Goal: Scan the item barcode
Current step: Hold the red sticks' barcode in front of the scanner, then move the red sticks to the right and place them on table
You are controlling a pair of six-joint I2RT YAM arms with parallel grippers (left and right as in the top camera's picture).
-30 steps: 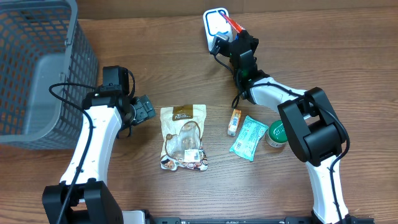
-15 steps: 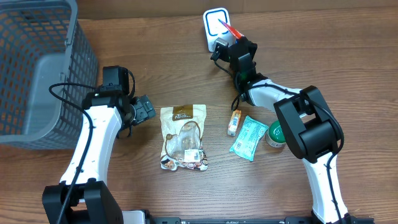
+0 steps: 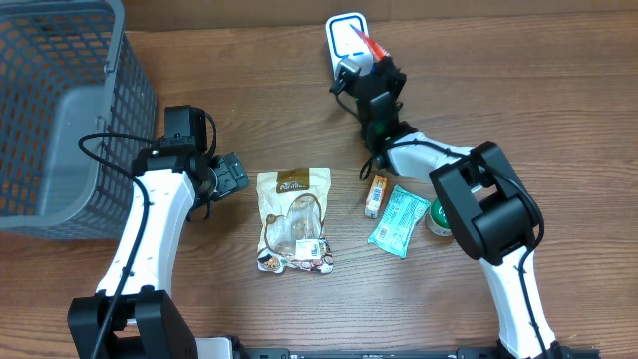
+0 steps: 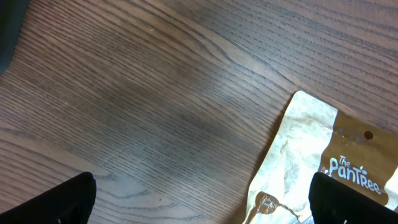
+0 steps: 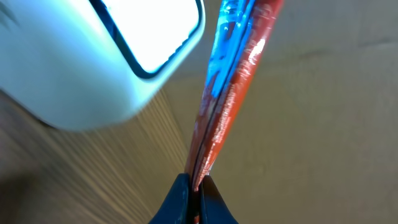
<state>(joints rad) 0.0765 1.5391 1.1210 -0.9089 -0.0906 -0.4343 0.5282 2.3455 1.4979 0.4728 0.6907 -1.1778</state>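
A thin red and blue packet is pinched edge-on in my right gripper, which is shut on it. The packet stands just right of the white scanner at the table's far edge. In the right wrist view the packet rises from the closed jaws of the right gripper, with the scanner's lit window at its left. My left gripper is open and empty, just left of a beige snack pouch. The left wrist view shows the left gripper over bare wood, the pouch by its right finger.
A grey mesh basket fills the far left corner. A small orange box, a teal packet and a green can lie beside the right arm.
My right gripper has shifted slightly left with the packet, closer to the scanner. The left arm has not moved.
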